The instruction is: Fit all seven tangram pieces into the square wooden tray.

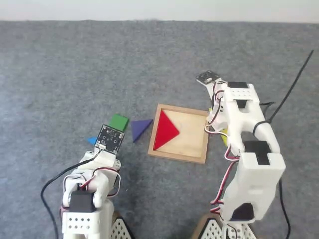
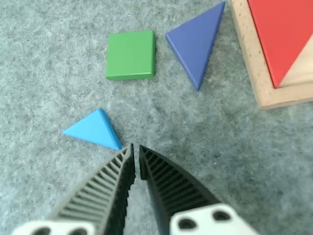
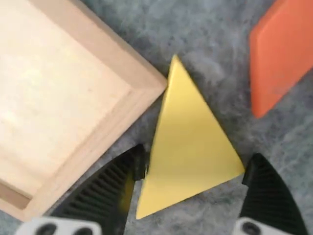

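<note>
Right tool [image 3: 198, 159], jaws apart, straddles the yellow triangle [image 3: 188, 132] at three o'clock of the tray [image 1: 178, 155]; left tool [image 2: 136, 149] pressed together, empty.

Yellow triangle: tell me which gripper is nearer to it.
Right. The right gripper straddles the yellow triangle, one open finger on each side, beside the tray. The left gripper is shut on the tray's left side, next to the light blue triangle.
</note>
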